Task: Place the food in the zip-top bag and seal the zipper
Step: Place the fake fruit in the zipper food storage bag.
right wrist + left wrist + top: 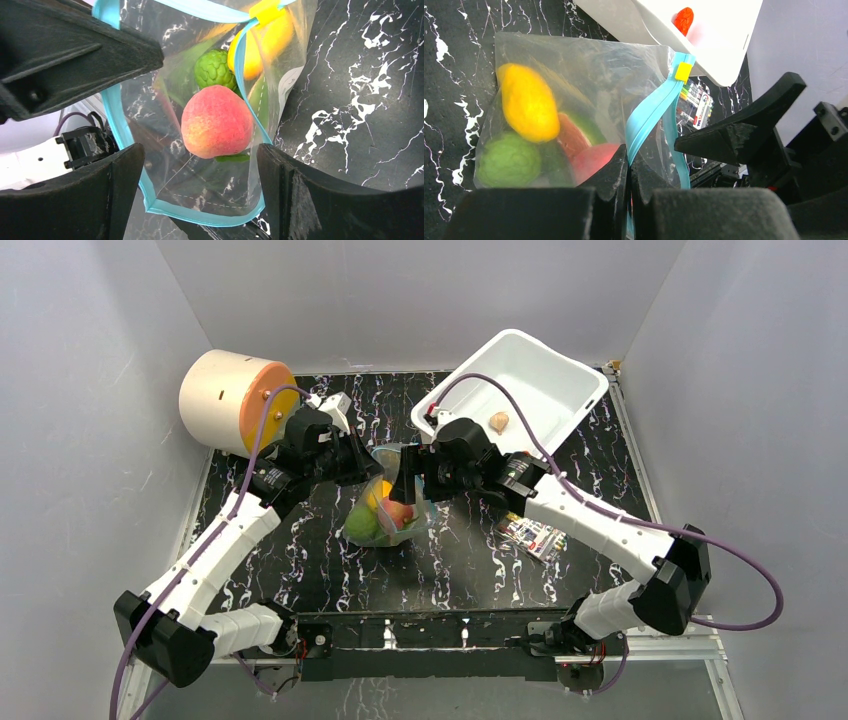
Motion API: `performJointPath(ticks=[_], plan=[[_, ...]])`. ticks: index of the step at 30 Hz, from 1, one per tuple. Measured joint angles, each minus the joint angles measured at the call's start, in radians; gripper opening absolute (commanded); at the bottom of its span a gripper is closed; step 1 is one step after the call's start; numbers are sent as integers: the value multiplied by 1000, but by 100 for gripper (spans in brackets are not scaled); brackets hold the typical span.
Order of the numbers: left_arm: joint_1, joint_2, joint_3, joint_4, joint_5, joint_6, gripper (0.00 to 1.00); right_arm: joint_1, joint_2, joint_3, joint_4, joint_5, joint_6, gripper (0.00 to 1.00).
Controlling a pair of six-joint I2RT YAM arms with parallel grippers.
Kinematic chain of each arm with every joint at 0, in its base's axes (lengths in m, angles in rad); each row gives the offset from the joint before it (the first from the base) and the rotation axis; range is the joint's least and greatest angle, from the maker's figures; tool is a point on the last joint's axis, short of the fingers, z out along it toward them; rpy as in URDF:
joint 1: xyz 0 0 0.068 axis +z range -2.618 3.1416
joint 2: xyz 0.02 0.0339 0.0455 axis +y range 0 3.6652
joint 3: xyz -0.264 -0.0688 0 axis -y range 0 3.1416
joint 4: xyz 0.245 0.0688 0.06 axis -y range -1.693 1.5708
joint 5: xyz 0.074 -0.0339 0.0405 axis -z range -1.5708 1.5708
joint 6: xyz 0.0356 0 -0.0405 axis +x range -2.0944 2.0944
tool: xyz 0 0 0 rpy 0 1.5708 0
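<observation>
The clear zip-top bag (pixel 392 508) is at the table's middle with its mouth open. It holds a yellow fruit (pixel 526 102), a green bumpy fruit (pixel 509 160), a pink peach (pixel 216 121) and more pieces. My left gripper (pixel 629 162) is shut on one lip of the blue-teal zipper (pixel 649 115); it shows in the top view (pixel 366 468). A yellow slider (pixel 683 71) sits at the strip's far end. My right gripper (pixel 200 165) is open, its fingers (pixel 280 180) standing either side of the bag's mouth; it also shows in the top view (pixel 412 478).
A white bin (pixel 560 370) stands tilted at the back right with a small piece in it (pixel 499 422). A cream and orange cylinder (pixel 235 400) lies at the back left. A flat printed packet (pixel 532 536) lies right of the bag.
</observation>
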Motion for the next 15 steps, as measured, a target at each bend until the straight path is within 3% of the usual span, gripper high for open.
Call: performJointPath(ticks=[7,15], plan=[[0,0,-11,0,-15,-4,0,0,-11,90,-13,16,-66,73],[0,2,-17,-5,-45,18,0,-21,-6,229,-46,163,-220,67]])
